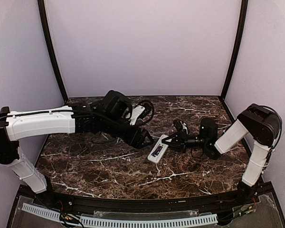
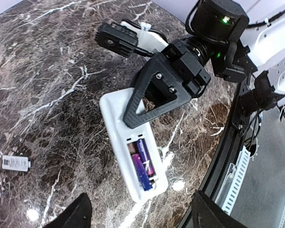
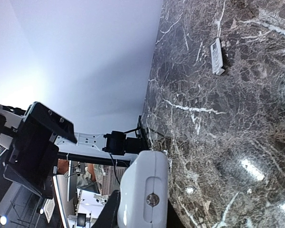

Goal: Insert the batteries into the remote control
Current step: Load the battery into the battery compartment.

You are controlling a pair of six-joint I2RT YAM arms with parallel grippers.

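Observation:
The white remote control (image 1: 157,149) is held back-up above the table's middle. In the left wrist view its battery bay is open, and two bluish-purple batteries (image 2: 143,164) lie in it side by side, the left one a little askew. My right gripper (image 1: 172,138) is shut on the remote's far end. Its black triangular finger (image 2: 152,99) lies across the remote (image 2: 113,114). The right wrist view shows the remote's white end (image 3: 142,190) between the fingers. My left gripper (image 2: 140,219) is open and empty, hovering above the bay end, with both fingertips wide apart.
A small white battery cover (image 2: 15,163) with a label lies loose on the dark marble, away from the remote. It also shows in the right wrist view (image 3: 217,57). The table's front rail and a cable duct (image 2: 237,166) run close to the remote's bay end.

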